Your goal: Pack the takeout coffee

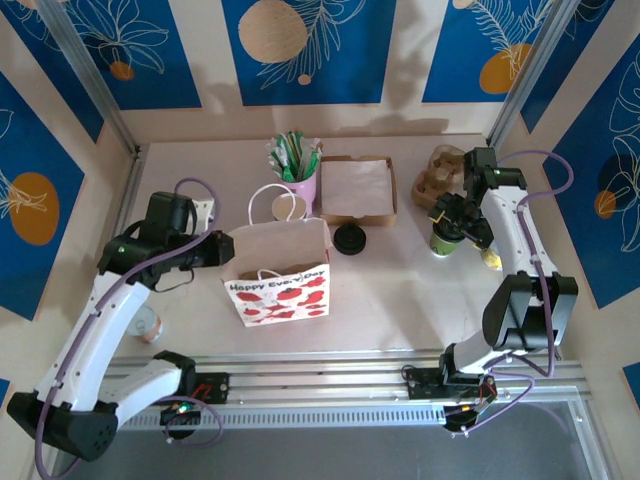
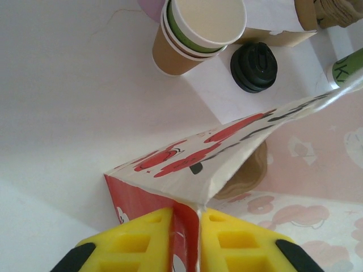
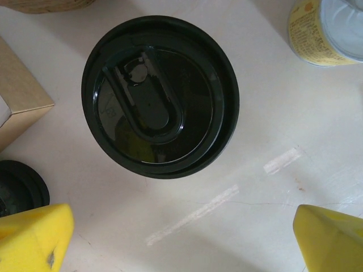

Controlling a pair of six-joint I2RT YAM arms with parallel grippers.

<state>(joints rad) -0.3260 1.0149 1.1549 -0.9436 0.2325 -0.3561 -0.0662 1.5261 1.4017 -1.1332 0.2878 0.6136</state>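
Rails [image 1: 330,385] carry both arm bases along the near edge of the table [image 1: 400,300]. Just beyond them a white paper bag [image 1: 278,272] with red printing stands upright, its mouth open to the top.

The left claw [image 1: 222,250] reaches in from the left at the bag's upper edge. In the left wrist view the left claw [image 2: 199,229] is clenched on that edge, with the paper [image 2: 187,164] pinched between its yellow fingers [image 2: 142,238].

Past the bag's right corner a loose black lid [image 1: 349,239] lies flat on the table, and it shows in the wrist views too [image 2: 254,67] [image 3: 20,190].

Farther right the takeout coffee [image 1: 442,240] stands upright on the table, well apart from the bag, with a yellow can [image 1: 491,259] just to its right. The right claw [image 1: 456,216] hovers directly above the cup. From the right wrist, the right claw [image 3: 181,238] is spread wide and released, its fingers [image 3: 34,235] clear of the black lid [image 3: 160,96] below.

Behind the bag stands a tan cup [image 1: 289,208]. Farther back are a pink cup [image 1: 303,186] holding green and white packets, an open cardboard box [image 1: 357,188] and a brown cup carrier [image 1: 437,178].
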